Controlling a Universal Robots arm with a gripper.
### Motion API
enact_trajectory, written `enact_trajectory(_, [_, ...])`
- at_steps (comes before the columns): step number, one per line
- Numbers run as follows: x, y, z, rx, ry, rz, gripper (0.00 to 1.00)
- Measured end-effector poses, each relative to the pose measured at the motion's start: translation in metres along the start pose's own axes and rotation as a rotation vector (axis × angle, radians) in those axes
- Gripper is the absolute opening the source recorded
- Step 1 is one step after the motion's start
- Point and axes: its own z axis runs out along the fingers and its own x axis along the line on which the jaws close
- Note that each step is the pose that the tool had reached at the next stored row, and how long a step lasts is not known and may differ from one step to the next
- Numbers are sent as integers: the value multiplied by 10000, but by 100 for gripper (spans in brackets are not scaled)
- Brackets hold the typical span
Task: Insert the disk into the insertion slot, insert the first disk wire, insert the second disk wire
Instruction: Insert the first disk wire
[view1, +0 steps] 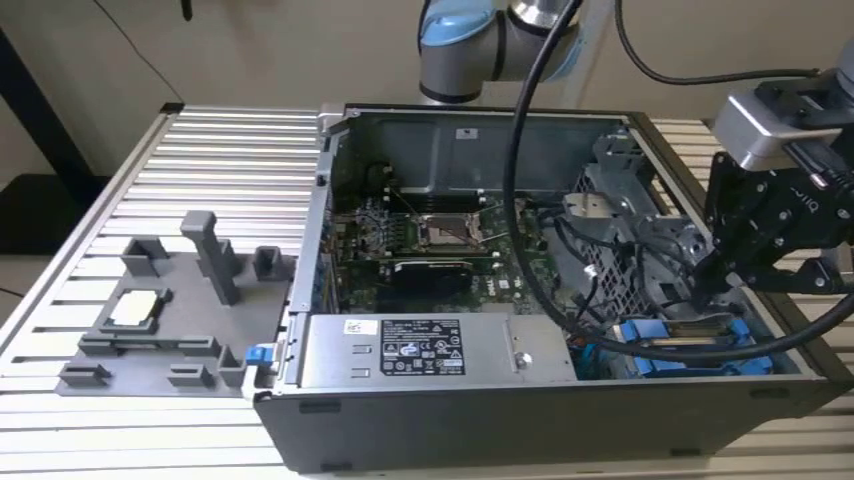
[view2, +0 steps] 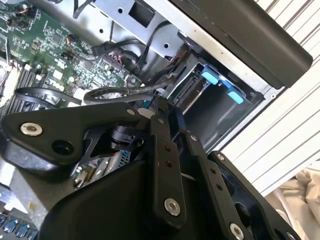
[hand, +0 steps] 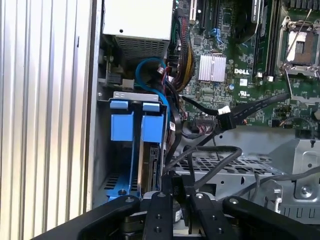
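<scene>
Exterior view, tool (view1: 707, 290) pressed together over insertion slot (view1: 671, 358), black cables (view1: 529, 250) crowding around, power-supply box (view1: 427, 352) beside

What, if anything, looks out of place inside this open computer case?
A black cable lies loose across the motherboard; its connector seems plugged into nothing, hanging free near the perforated metal cage. Nothing looks damaged.

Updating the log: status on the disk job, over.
Gripper low at the insertion slot. Disk appears seated in it. Black cables loose nearby.
</scene>
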Motion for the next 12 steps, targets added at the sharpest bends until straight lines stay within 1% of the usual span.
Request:
enact_trajectory(4, [59, 4, 32, 11, -140, 17, 20])
enact_trajectory(10, [123, -2, 72, 23, -409, 32, 20])
enact_trajectory(12, [140, -9, 84, 24, -488, 35, 20])
